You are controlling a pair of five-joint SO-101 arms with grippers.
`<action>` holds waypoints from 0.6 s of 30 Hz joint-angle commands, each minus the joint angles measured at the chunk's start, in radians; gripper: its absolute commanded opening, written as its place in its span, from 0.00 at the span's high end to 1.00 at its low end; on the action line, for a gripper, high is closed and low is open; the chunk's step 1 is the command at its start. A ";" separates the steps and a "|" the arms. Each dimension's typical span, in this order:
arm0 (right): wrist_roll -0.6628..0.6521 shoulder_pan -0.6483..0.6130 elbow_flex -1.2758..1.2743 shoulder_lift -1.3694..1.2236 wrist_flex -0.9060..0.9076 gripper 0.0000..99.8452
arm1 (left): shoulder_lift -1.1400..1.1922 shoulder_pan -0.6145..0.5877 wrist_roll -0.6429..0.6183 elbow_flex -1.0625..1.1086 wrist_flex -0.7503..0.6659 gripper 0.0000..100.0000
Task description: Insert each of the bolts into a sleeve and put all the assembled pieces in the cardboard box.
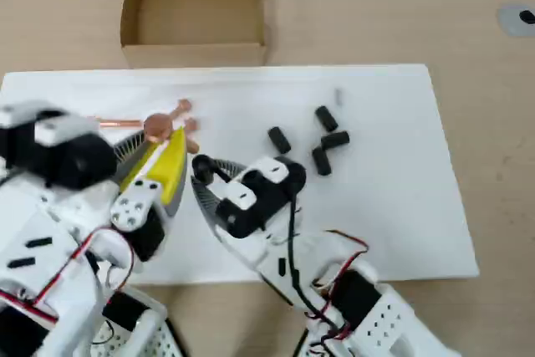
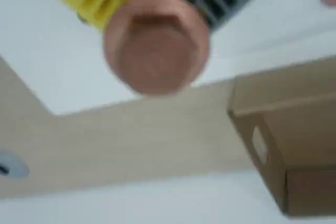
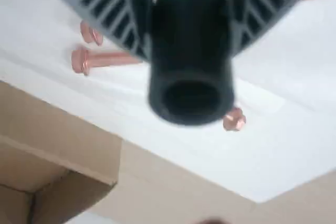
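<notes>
Over the nine o'clock half of the white mat [image 1: 393, 206], both arms are holding their parts clear of the surface, seemingly so that one can be fed into the other in mid-air. The left gripper [image 1: 155, 146] is pinching a copper bolt [image 2: 156, 51] just behind its flanged head, its jaws drawn in narrow around it; how the shank is lying I cannot tell. The right gripper [image 1: 203, 175] is squeezing a black sleeve [image 3: 191, 51] across its body, jaws barely apart, and the open bore is poking out past the fingers, probably to leave the hole free for the bolt. From above, the held sleeve is sitting at about four o'clock of the bolt head, near it but not touching, so the two are not yet looking lined up. Four loose sleeves [image 1: 321, 160] are waiting at roughly two o'clock of the right gripper, spare bolts [image 1: 117, 123] are lying from nine to three o'clock around the held bolt, and the cardboard box [image 1: 196, 14] is standing beyond the mat at twelve o'clock, with no assembled piece showing inside.
</notes>
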State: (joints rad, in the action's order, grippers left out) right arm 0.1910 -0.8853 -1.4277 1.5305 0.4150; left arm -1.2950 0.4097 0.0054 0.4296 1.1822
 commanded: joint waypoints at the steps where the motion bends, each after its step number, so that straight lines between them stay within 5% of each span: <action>1: 0.005 -0.008 0.004 0.019 -0.021 0.99 | 0.074 0.011 0.002 -0.123 0.034 1.00; 18: 0.003 -0.007 0.002 0.021 -0.023 0.99 | 0.104 0.058 0.002 -0.132 0.117 1.00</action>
State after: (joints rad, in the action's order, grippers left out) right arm 0.1910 -0.8853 -1.4277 1.5305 0.4150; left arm -1.1953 0.4557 0.0054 0.3498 1.2988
